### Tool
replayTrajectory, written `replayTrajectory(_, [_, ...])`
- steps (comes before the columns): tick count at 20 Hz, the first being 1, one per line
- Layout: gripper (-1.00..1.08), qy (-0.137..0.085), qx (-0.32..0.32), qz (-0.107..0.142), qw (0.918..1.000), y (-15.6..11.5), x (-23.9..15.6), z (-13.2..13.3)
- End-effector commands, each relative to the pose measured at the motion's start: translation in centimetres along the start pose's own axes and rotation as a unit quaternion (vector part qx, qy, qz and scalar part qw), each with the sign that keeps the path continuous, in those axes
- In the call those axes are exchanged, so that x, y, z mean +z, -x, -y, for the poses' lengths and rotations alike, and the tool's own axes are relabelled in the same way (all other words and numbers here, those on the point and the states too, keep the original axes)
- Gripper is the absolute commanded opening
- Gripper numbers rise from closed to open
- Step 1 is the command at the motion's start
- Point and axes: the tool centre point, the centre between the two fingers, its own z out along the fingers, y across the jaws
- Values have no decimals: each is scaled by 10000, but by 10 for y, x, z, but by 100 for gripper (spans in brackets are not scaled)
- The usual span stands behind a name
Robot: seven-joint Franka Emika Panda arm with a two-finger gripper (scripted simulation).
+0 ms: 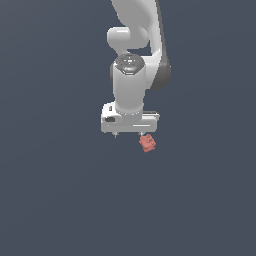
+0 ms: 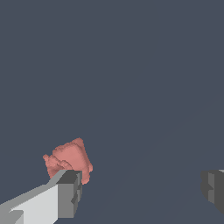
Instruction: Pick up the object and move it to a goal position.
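Observation:
The object [image 1: 147, 143] is a small salmon-red lumpy block lying just below the white gripper [image 1: 128, 135], toward the exterior view's right. The jaws stand wide apart, so the gripper is open with nothing between them. In the wrist view the object [image 2: 70, 159] shows just past one grey fingertip [image 2: 68, 192], partly covered by it, while the other fingertip [image 2: 213, 187] is far across the frame. The block sits at that one finger, not in the middle of the gap [image 2: 140, 190]. Whether the finger touches it I cannot tell.
A plain dark grey-blue surface [image 1: 60, 200] fills both views. The white arm [image 1: 131, 85] rises out of the exterior view's upper edge. No other objects or marker show.

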Motion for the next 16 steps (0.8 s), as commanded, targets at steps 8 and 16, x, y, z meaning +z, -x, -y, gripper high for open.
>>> replayTrajectory(8, [100, 118, 95, 97, 9998, 4, 8, -17])
replayTrajectory(16, [100, 144, 64, 118, 9998, 5, 12, -18])
